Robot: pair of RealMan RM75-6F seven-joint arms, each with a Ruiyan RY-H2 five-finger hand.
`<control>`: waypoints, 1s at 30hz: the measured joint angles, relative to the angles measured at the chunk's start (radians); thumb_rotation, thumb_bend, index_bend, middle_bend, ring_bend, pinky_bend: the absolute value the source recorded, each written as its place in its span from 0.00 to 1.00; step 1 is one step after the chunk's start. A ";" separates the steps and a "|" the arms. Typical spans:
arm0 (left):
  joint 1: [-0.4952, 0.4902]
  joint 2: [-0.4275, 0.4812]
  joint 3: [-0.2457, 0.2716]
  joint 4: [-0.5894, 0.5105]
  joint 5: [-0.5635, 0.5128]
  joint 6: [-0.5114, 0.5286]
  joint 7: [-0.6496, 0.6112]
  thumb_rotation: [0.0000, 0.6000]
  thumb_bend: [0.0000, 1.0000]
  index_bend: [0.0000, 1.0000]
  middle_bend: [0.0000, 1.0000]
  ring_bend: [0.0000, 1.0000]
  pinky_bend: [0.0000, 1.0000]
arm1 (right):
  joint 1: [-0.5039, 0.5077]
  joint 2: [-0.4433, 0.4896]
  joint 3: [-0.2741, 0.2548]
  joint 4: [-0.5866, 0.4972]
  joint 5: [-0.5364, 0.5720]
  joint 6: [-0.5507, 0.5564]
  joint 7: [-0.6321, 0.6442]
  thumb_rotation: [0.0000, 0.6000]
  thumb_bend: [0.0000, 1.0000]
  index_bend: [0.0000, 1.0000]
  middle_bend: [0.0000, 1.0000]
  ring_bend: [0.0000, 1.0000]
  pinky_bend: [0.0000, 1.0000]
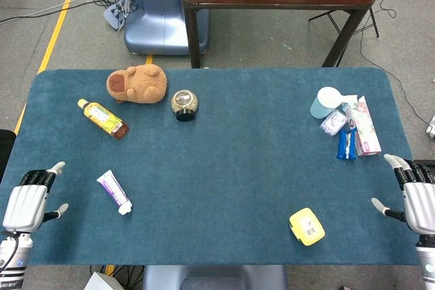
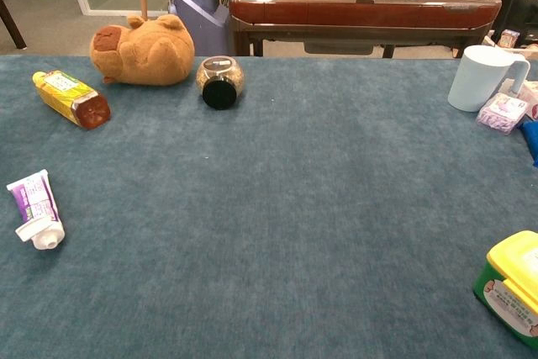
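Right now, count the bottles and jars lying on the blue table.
2: the yellow-labelled bottle lies at the far left, and the round jar lies on its side right of the plush toy. None looks hidden.

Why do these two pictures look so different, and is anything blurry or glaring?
Head view: looks straight down, evenly lit, sharp, soft shadows under the plush toy. Chest view: low angle, so the near toothpaste tube and yellow box loom large; mild sheen on the mug.
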 measured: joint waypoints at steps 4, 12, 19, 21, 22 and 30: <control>-0.002 0.003 0.003 0.001 0.002 -0.005 -0.005 1.00 0.12 0.15 0.28 0.22 0.16 | 0.001 0.002 0.004 -0.001 -0.001 0.004 -0.006 1.00 0.04 0.14 0.19 0.16 0.15; -0.033 0.026 0.009 0.027 0.020 -0.066 -0.067 1.00 0.12 0.15 0.28 0.22 0.16 | 0.016 0.059 0.035 -0.041 -0.016 0.021 -0.005 1.00 0.04 0.14 0.19 0.16 0.15; -0.100 0.038 0.028 0.124 0.067 -0.169 -0.194 1.00 0.13 0.15 0.28 0.22 0.16 | 0.050 0.147 0.084 -0.122 -0.031 0.030 -0.033 1.00 0.04 0.14 0.19 0.16 0.15; -0.124 0.035 0.037 0.169 0.090 -0.199 -0.240 1.00 0.13 0.14 0.28 0.22 0.15 | 0.059 0.159 0.090 -0.143 -0.035 0.026 -0.042 1.00 0.04 0.14 0.19 0.16 0.15; -0.135 0.032 0.041 0.190 0.102 -0.210 -0.260 1.00 0.13 0.14 0.28 0.22 0.15 | 0.061 0.161 0.091 -0.150 -0.037 0.024 -0.044 1.00 0.04 0.14 0.19 0.16 0.15; -0.221 -0.024 0.085 0.371 0.225 -0.253 -0.394 1.00 0.13 0.11 0.24 0.20 0.15 | 0.058 0.168 0.080 -0.176 -0.040 0.024 -0.048 1.00 0.04 0.14 0.19 0.16 0.15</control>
